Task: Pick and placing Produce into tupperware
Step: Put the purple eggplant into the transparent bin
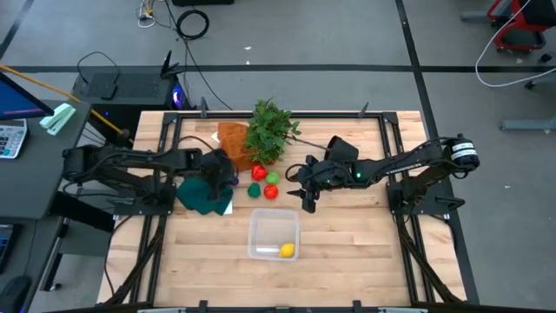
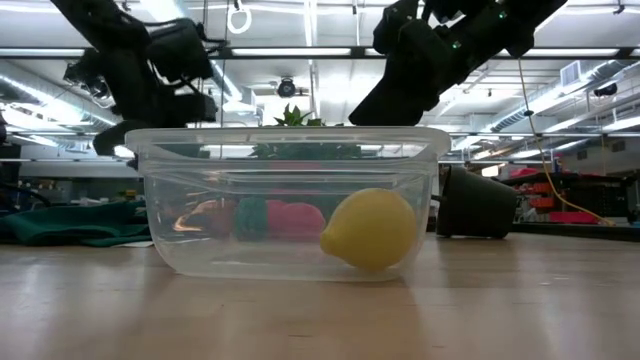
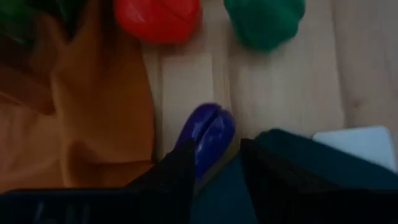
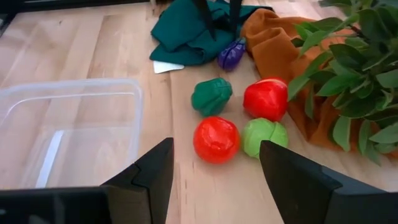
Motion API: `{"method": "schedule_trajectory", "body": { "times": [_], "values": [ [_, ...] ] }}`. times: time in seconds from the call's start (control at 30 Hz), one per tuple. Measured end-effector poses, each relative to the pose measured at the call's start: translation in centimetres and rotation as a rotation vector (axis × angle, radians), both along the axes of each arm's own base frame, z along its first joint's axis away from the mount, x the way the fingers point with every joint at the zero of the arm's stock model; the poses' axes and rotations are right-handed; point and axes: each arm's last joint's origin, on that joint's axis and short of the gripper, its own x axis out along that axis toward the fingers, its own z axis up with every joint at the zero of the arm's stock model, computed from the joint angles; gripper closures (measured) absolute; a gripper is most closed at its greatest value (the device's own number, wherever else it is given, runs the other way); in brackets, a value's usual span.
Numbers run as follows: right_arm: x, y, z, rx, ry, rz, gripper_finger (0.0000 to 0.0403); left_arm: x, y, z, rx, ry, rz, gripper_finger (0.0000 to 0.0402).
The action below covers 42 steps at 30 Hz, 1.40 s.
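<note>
The clear tub [image 1: 274, 233] sits near the table's near edge with the yellow piece [image 1: 286, 250] resting on its floor, seen up close in the low view [image 2: 368, 228]. Two red pieces [image 4: 216, 139] [image 4: 265, 99] and two green pieces [image 4: 211, 96] [image 4: 264, 137] lie on the wood beyond it. The purple piece [image 3: 208, 135] lies beside the teal cloth. My left gripper [image 3: 217, 163] is open, its fingers on either side of the purple piece's end. My right gripper [image 4: 214, 149] is open and hovers to the right of the nearest red piece, touching nothing. My left gripper comes down at the purple piece's [image 4: 231, 55] end from above with a finger [image 3: 177, 174] on each side of it. Whether a finger touches it, I cannot tell. The piece lies on the table.
A teal cloth [image 1: 201, 196] and an orange cloth [image 1: 233, 139] lie left of the produce. A leafy plant [image 1: 271, 130] lies tipped over at the far side, its black pot [image 2: 478, 203] on its side. Bare wood shows around the tub.
</note>
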Motion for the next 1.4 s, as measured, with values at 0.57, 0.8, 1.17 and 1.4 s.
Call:
{"method": "schedule_trajectory", "body": {
  "times": [0.57, 0.8, 1.17, 1.4],
  "values": [
    [0.0, 0.1, 0.0, 0.015, 0.001, 0.024, 0.0208, 0.5, 1.3, -0.8, 0.054, 0.018, -0.043, 0.0170],
    [0.0, 0.1, 0.0, 0.015, 0.001, 0.025, 0.0208, 0.5, 1.3, -0.8, 0.081, 0.024, -0.111, 0.0142],
    [0.0, 0.1, 0.0, 0.022, 0.000, 0.021, 0.0208, 0.2, 2.0, -0.8, 0.022, 0.009, -0.131, 0.0156],
    [0.0, 0.1, 0.0, 0.022, 0.000, 0.020, 0.0208, 0.6, 2.6, -1.1, -0.002, 0.104, -0.155, 0.0157]
  ]
}}
